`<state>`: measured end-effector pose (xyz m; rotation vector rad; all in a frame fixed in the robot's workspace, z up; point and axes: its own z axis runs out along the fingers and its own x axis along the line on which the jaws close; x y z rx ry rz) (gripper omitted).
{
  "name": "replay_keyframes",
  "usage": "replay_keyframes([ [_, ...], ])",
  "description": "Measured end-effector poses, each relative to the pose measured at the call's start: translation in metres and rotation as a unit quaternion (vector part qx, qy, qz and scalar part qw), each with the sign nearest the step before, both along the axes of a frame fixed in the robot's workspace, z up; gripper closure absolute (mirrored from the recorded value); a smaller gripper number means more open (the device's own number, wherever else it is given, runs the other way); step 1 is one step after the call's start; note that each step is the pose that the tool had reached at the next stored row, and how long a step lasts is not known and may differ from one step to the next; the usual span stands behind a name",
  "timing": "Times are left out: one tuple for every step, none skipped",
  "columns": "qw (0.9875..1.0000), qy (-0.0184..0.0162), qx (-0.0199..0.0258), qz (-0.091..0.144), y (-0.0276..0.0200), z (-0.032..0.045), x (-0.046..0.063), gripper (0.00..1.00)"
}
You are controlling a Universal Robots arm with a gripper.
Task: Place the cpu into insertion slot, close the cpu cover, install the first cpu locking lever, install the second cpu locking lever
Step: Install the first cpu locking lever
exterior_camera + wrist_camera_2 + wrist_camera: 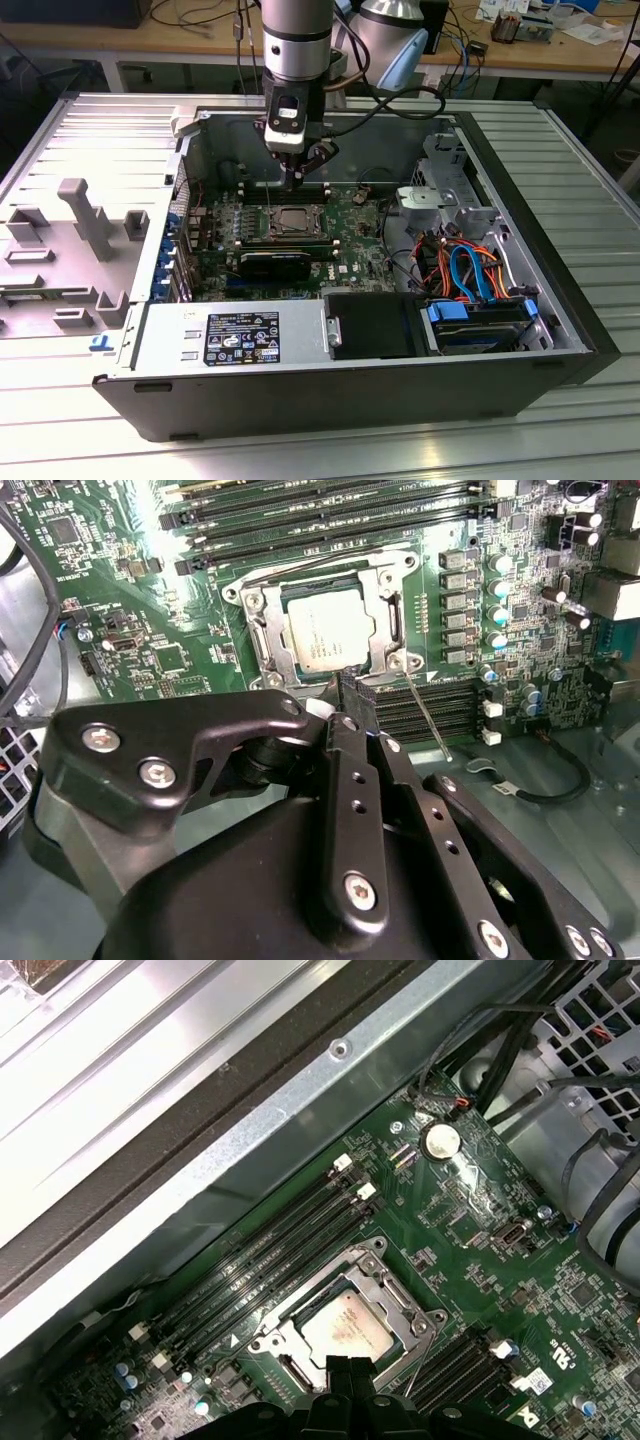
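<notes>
Hovering inside the open case (350, 400), the claw (350, 685) is closed, fingertips pressed together at the slot (245, 597) rim with nothing visible between them. The cpu (325, 630) lies flat in the slot, metal top up, edges square with the rim. The cover (380, 600) is down around it. One thin lever (425, 715) slants out from the slot's corner, its long axis crossing the memory slots (460, 695).
</notes>
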<state>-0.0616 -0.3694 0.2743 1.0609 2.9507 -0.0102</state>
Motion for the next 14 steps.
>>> replay_keyframes([
  [1.0000, 0.0000, 0.0001, 0.001, 0.0000, 0.0000, 0.0000, 0.89],
  [1.0000, 0.0000, 0.0000, 0.001, 0.0000, 0.0000, 0.0000, 0.89],
  [1.0000, 0.0000, 0.0000, 0.001, 0.0000, 0.0000, 0.0000, 0.89],
  [1.0000, 0.0000, 0.0000, 0.002, 0.0000, 0.0000, 0.0000, 0.89],
  [1.0000, 0.0000, 0.0000, 0.003, 0.0000, 0.0000, 0.0000, 0.89],
  [1.0000, 0.0000, 0.0000, 0.003, 0.0000, 0.0000, 0.0000, 0.89],
  [1.0000, 0.0000, 0.0000, 0.004, 0.0000, 0.0000, 0.0000, 0.89],
  [1.0000, 0.0000, 0.0000, 0.004, 0.0000, 0.0000, 0.0000, 0.89],
  [1.0000, 0.0000, 0.0000, 0.005, 0.0000, 0.0000, 0.0000, 0.89],
  [1.0000, 0.0000, 0.0000, 0.005, 0.0000, 0.0000, 0.0000, 0.89],
  [1.0000, 0.0000, 0.0000, 0.006, 0.0000, 0.0000, 0.0000, 0.89],
  [1.0000, 0.0000, 0.0000, 0.006, 0.0000, 0.0000, 0.0000, 0.89],
  [1.0000, 0.0000, 0.0000, 0.006, 0.0000, 0.0000, 0.0000, 0.89],
  [1.0000, 0.0000, 0.0000, 0.007, 0.0000, 0.0000, 0.0000, 0.89],
])
